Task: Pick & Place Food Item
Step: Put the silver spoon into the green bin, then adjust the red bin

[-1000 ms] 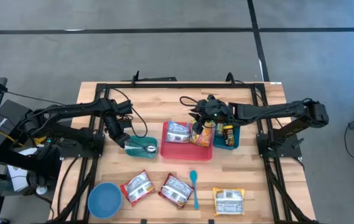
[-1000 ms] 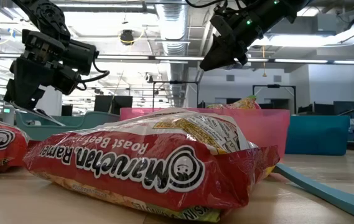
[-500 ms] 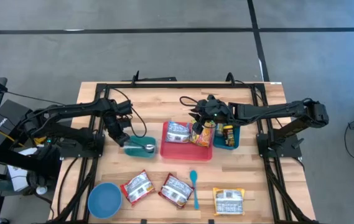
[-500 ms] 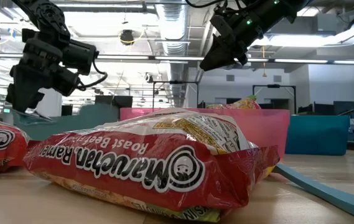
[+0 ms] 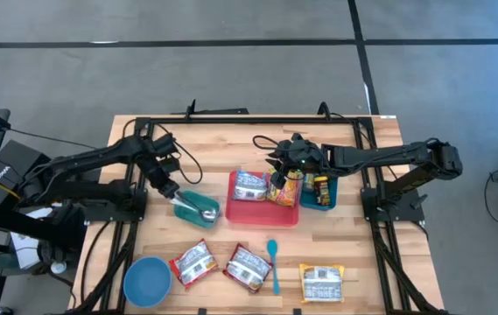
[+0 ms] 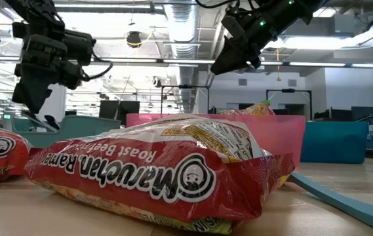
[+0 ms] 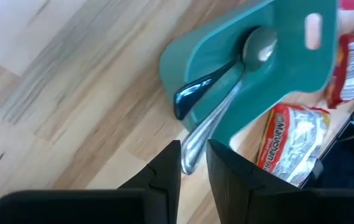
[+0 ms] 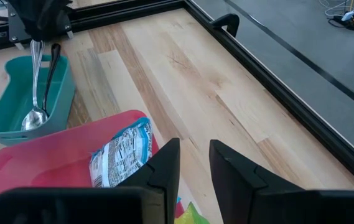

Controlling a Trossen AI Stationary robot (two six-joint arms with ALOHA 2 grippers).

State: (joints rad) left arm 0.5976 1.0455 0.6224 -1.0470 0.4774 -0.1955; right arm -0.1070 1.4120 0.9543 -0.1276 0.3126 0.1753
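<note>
Left end effector gripping spoon, wooden table

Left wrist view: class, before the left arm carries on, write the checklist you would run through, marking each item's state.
1. Left gripper fingers closed on the silver spoon handle: ok.
2. Silver spoon's bowl lifted clear of the teal bin: not ok, it lies inside.
3. Black spoon free of the silver one: cannot tell, they lie side by side.
4. Right gripper out of the way: ok, it hangs over the red bin, fingers apart and empty.
</note>
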